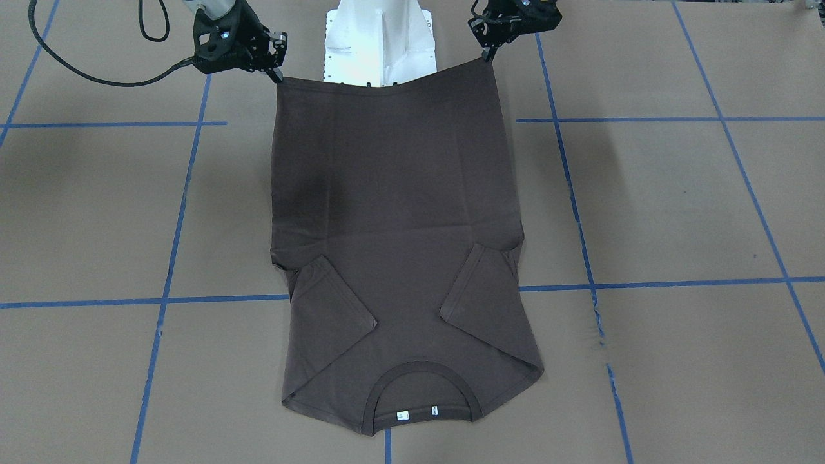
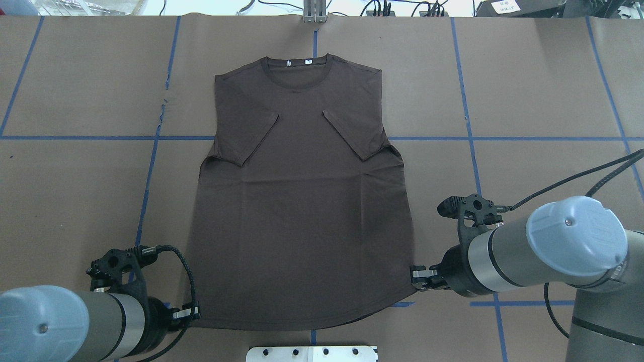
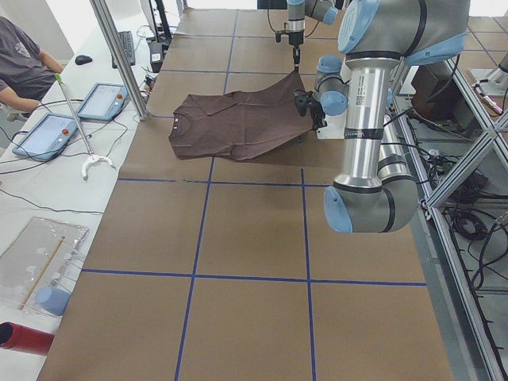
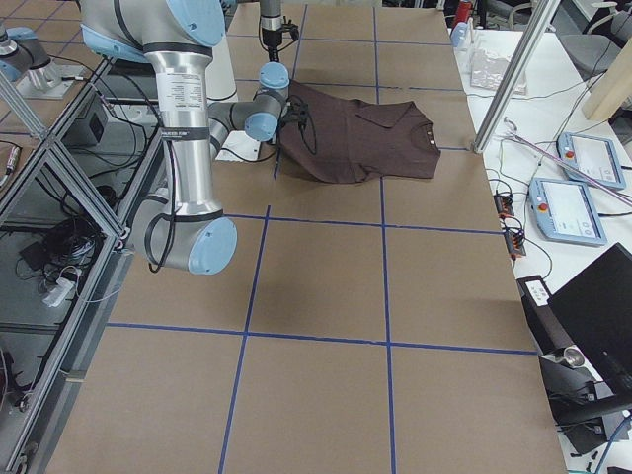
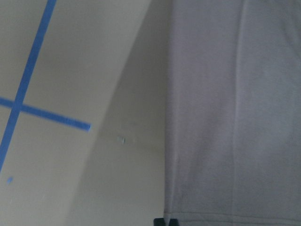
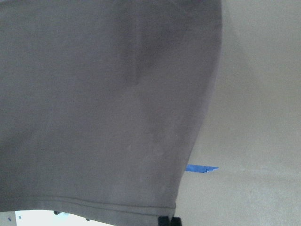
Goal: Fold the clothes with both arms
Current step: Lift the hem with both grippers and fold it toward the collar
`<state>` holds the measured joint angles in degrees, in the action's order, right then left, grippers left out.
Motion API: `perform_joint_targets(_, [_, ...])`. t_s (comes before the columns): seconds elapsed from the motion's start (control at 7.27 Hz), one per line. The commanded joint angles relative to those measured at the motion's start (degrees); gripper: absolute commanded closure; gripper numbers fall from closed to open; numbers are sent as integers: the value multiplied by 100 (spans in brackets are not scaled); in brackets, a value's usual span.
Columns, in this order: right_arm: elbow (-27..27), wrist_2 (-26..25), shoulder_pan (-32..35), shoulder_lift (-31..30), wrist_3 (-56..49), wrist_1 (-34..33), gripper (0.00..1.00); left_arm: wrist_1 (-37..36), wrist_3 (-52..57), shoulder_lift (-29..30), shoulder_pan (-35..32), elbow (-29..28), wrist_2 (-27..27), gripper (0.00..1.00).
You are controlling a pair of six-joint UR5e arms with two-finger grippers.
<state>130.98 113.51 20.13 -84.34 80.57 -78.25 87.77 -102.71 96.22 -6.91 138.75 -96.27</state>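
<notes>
The dark brown-grey T-shirt [image 1: 399,212] lies front up on the brown table, collar away from the robot, with both short sleeves folded inward. It also shows in the overhead view [image 2: 302,211]. My left gripper [image 1: 488,57] [image 2: 193,314] is shut on one bottom hem corner. My right gripper [image 1: 277,74] [image 2: 415,275] is shut on the other corner. The hem is held a little above the table, stretched between them. In the left wrist view, the shirt [image 5: 225,117] hangs from the fingertips [image 5: 165,221]. In the right wrist view, the shirt [image 6: 103,103] does the same.
The white pedestal base [image 1: 380,38] stands right behind the raised hem. Blue tape lines [image 2: 151,166] grid the brown table. A metal post [image 3: 119,55], tablets [image 3: 48,135] and a seated person [image 3: 20,55] are beyond the table's far edge.
</notes>
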Motion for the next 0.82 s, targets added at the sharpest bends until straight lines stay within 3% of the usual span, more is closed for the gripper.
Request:
perform_joint_targets(0.0, [-80,-152,42,31,-84,12,100,-59,319,54,-125,-49,-41,100])
perform_joint_targets(0.27, [-395,-198,724,389,-436,38,100,-32,758,552,-1105,-443,-145,100])
perform_joint_targets(0.55, [-1332,-32,1594,1267,-445,20,100,151,1582,1413,-2230,-1512,-383,100])
perform_joint_targets(0.69, [-1860,-4,1982,1706,-437,12,100,753,2031,1565,-2714,-2066,-383,100])
